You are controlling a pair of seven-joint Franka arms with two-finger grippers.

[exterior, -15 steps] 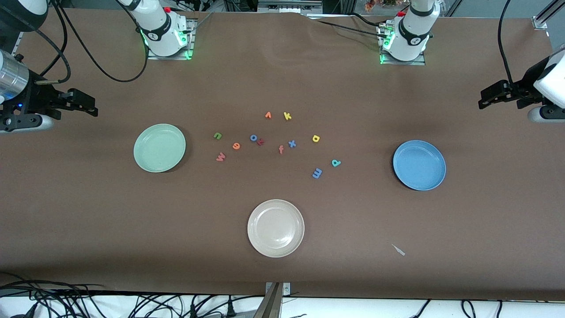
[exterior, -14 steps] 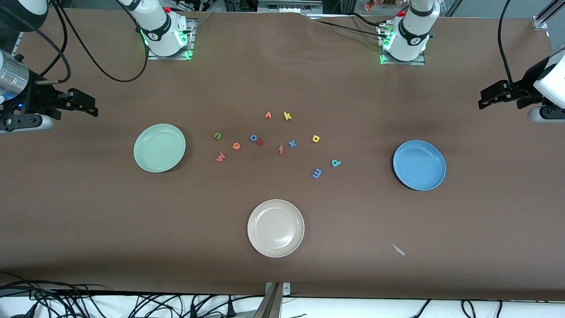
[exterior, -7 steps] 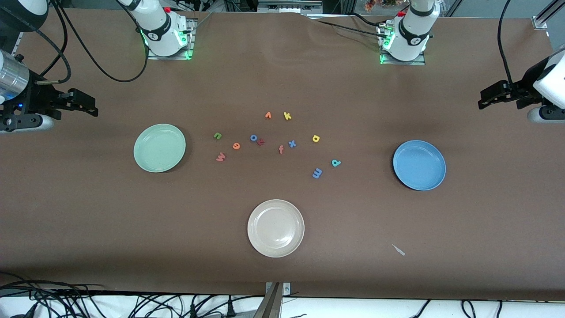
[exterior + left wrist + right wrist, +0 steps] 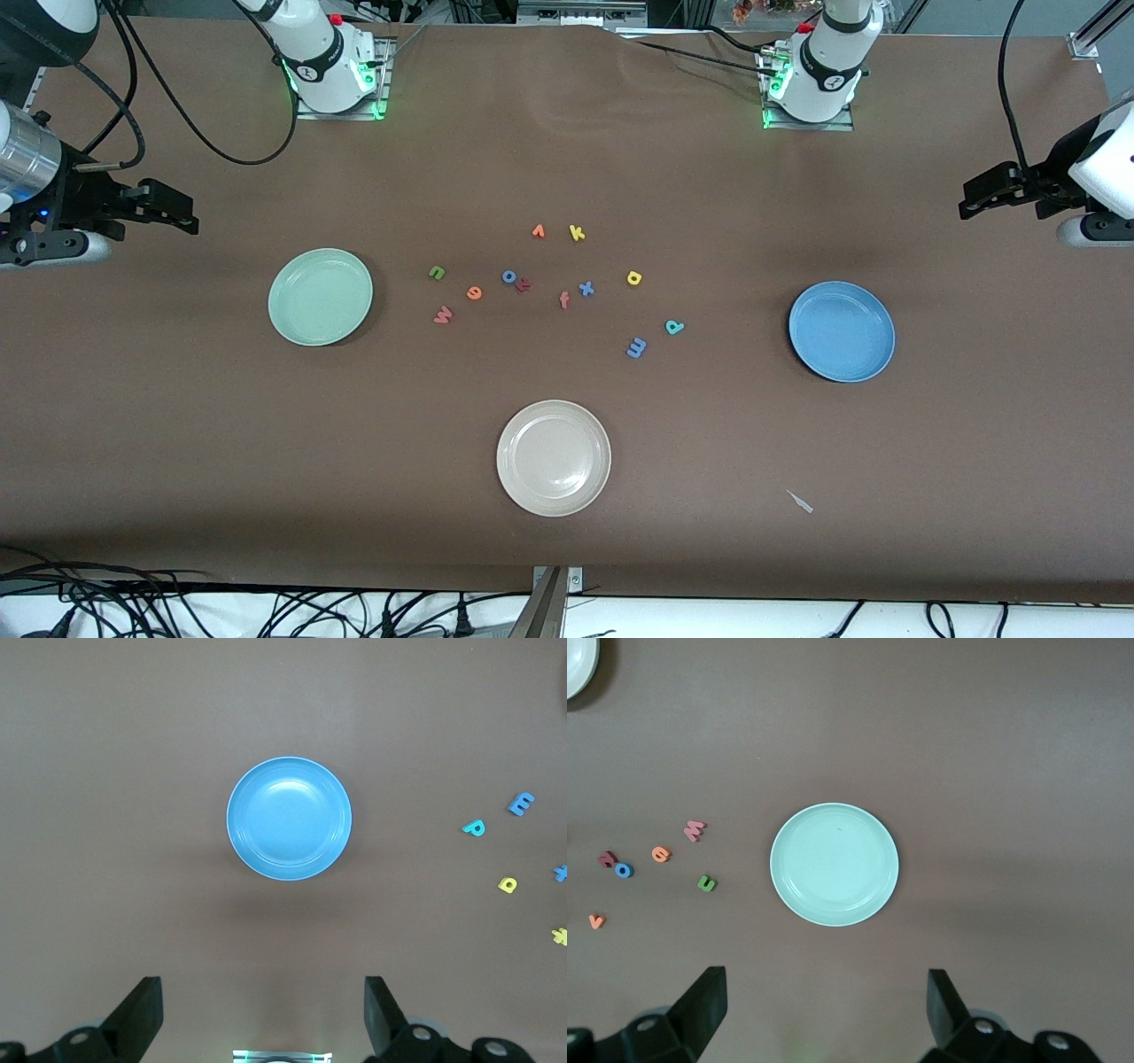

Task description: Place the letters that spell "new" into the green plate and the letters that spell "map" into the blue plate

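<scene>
Front view: I see all three plates bare. My left gripper (image 4: 259, 1014) hangs spread over the blue plate (image 4: 289, 819), my right gripper (image 4: 824, 1010) spread over the green plate (image 4: 834, 865), at its six o'clock, probably.

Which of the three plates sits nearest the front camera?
The cream-white plate: it lies lowest in the front view, while the green plate and blue plate sit farther back toward opposite table ends.

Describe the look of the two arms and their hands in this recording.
Both arms are glossy white with black joint bands, standing on metal base plates lit green. Black cables loop from each. The right hand is black, on a silver metal wrist cuff with a small blue light; the left hand is black too. Wrist views show matte black wedge-shaped fingers.
</scene>
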